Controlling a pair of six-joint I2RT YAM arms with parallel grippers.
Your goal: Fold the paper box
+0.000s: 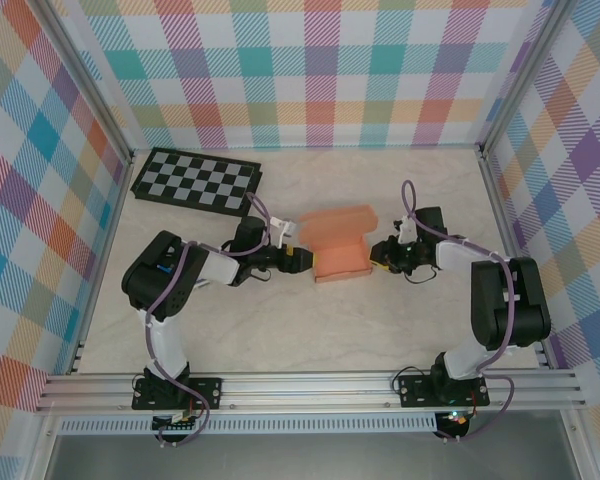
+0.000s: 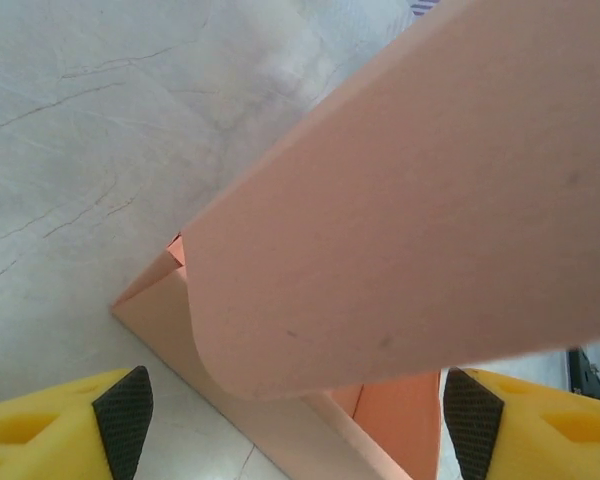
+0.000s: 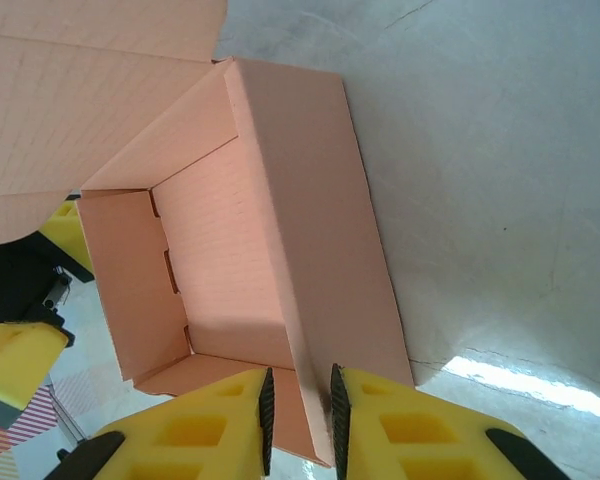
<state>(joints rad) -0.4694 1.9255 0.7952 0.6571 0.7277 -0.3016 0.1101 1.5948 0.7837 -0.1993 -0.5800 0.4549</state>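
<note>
The salmon-orange paper box (image 1: pixel 342 250) stands in the middle of the table as an open tray, its lid flap (image 2: pixel 410 200) raised at the far side. My right gripper (image 1: pixel 377 255) is at its right wall. In the right wrist view the gripper (image 3: pixel 300 420) is part open around that wall, with one pad inside the box (image 3: pixel 230 260) and one outside. My left gripper (image 1: pixel 302 261) is at the box's left end. Its jaws (image 2: pixel 295 430) are open wide, and the box corner and flap tip lie between the pads without touching them.
A black-and-grey checkerboard (image 1: pixel 195 180) lies at the back left. Plaid walls enclose the marble-patterned table (image 1: pixel 280 330) on three sides. Bare tabletop runs in front of the box and to its right.
</note>
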